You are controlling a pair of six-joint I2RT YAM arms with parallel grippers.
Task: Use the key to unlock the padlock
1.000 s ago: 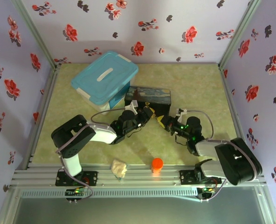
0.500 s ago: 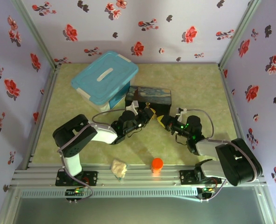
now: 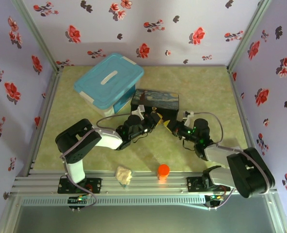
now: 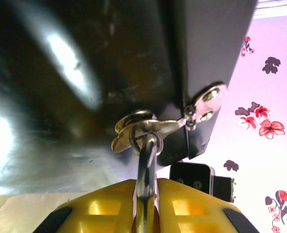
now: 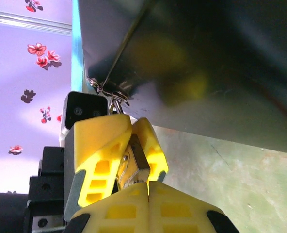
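One tiny brass padlock (image 5: 132, 162) is the thing that matters. It hangs by its thin silver loop (image 4: 146, 150) from the metal latch (image 4: 182, 124) on the front of the Starry Night painted box (image 3: 158, 99). The left gripper (image 4: 146, 189) has its yellow fingers squeezed nearly together on the padlock, one on each side, so the lock cannot swing. The lock's long way runs from the latch down between those fingers.

The right gripper (image 5: 148, 187) comes at it from the other side. Its two fingers are pressed tight together, tip to tip. The tips sit just below the bottom end of the padlock, almost touching it. That bottom end is likely where the keyhole is. Something small may be pinched in those tips, but the key is too tiny to make out.

So the right arm is the one nearer the keyhole end, and the left arm is the holder. I think the next move needs the key lined up with the lock's long way, then pushed in and turned.
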